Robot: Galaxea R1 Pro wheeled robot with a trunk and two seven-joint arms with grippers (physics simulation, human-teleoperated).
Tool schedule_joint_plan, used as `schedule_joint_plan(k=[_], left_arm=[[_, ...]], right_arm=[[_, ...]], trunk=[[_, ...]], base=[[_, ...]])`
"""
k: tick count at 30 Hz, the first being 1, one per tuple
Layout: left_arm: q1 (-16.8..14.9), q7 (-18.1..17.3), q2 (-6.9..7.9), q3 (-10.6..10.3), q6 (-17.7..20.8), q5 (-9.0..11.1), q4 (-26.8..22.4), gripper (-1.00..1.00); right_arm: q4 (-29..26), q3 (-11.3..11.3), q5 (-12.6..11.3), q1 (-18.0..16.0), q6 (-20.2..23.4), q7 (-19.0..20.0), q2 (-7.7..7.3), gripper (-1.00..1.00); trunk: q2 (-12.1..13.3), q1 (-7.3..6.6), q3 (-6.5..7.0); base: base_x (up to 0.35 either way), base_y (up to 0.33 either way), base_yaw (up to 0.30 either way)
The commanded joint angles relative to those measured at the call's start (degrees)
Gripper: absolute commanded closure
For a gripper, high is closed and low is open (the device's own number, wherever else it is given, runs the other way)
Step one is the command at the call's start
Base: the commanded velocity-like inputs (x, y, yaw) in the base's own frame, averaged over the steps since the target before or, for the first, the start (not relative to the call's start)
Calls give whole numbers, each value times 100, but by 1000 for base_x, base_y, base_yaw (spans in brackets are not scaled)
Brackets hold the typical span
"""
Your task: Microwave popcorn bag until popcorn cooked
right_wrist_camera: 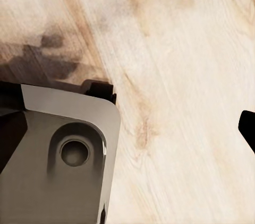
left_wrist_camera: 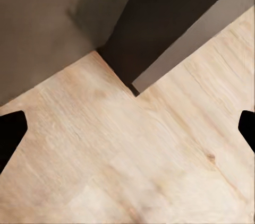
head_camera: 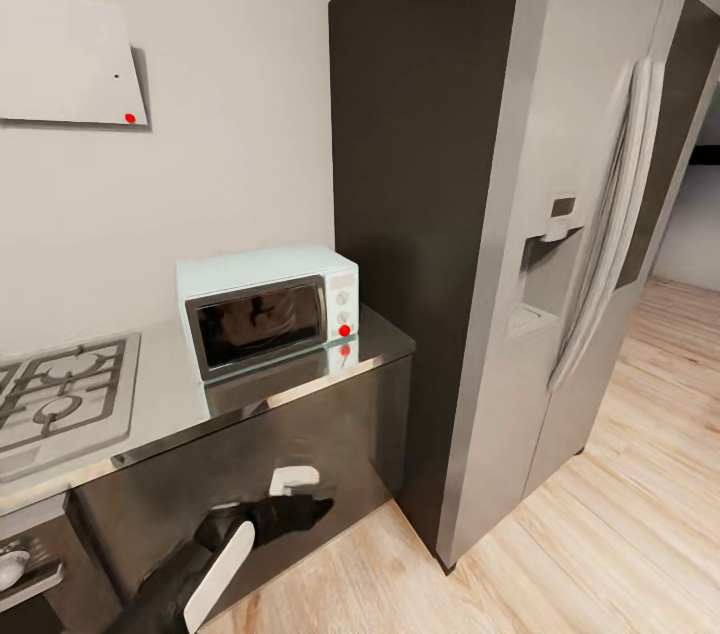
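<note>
The pale mint-blue microwave (head_camera: 265,309) stands with its dark glass door closed at the right end of the shiny grey countertop (head_camera: 170,404). The popcorn bag and the popcorn are out of view. My left gripper (head_camera: 300,509) hangs low in front of the dark cabinet fronts, well below the countertop's edge. In the left wrist view it (left_wrist_camera: 127,128) is open, its black fingertips (left_wrist_camera: 10,131) far apart over wooden floor, holding nothing. The right gripper (right_wrist_camera: 127,128) points down at the floor, one black fingertip (right_wrist_camera: 247,128) at the frame's edge, nothing held.
A grey gas hob (head_camera: 60,394) lies left of the microwave, with an oven front (head_camera: 30,564) below it. A tall dark panel (head_camera: 430,164) and a silver fridge (head_camera: 590,214) rise right of the counter. Wooden floor (head_camera: 600,534) stretches to the right. Part of my grey base (right_wrist_camera: 58,160) sits under the right gripper.
</note>
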Motion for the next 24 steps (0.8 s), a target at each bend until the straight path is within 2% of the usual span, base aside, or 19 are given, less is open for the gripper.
schedule_joint_plan(k=[1,2,3,5,8,10,12,13,14,17,24], left_arm=[[-2,-5,-15,-11,9,38,261,-100],[5,-9,-92,-12,-173,61,842,-100],[6,-10,-142,-11,-399,68,1194,-100],[8,-12,-299,-10,-1156,85,2265,-100],[9,-53,-701,-5,-2269,164,4406,-100],[10,-57,-848,15,-2814,214,5360,-100],[48,-9,-839,44,-2980,343,5624,-100],[199,3,-803,50,-3001,426,5659,-100],[697,10,-710,55,-3045,602,5685,-100],[1003,7,-650,56,-3129,663,5690,-100],[1105,-2,-651,46,-3325,654,5691,-100]], right_arm=[[14,-49,46,-8,-8,12,-3,-100],[13,-49,46,-8,-8,12,-4,-100],[15,-49,46,-8,-8,12,-1,-100],[13,-49,46,-8,-8,12,0,-100],[13,-49,50,36,-10,12,7,-100],[13,-49,53,56,-9,12,61,-100],[13,-49,52,61,-8,12,86,-100],[13,-49,49,62,-8,12,89,-100],[13,-49,47,63,-8,12,92,-100],[13,-49,46,63,-1,12,93,-100],[13,-49,46,63,17,12,85,-100]], trunk=[[-5,0,-6],[-5,0,-6],[-5,0,-6],[-5,0,-6],[-5,0,-6],[-5,0,-6],[-5,0,-6],[-5,0,-6],[-5,0,-6],[-5,0,-6],[-5,0,-6]], base=[[0,0,0],[0,0,0],[0,0,0],[0,0,0],[0,0,0],[0,0,0],[0,0,0],[0,0,0],[0,0,0],[0,0,0],[0,0,0]])
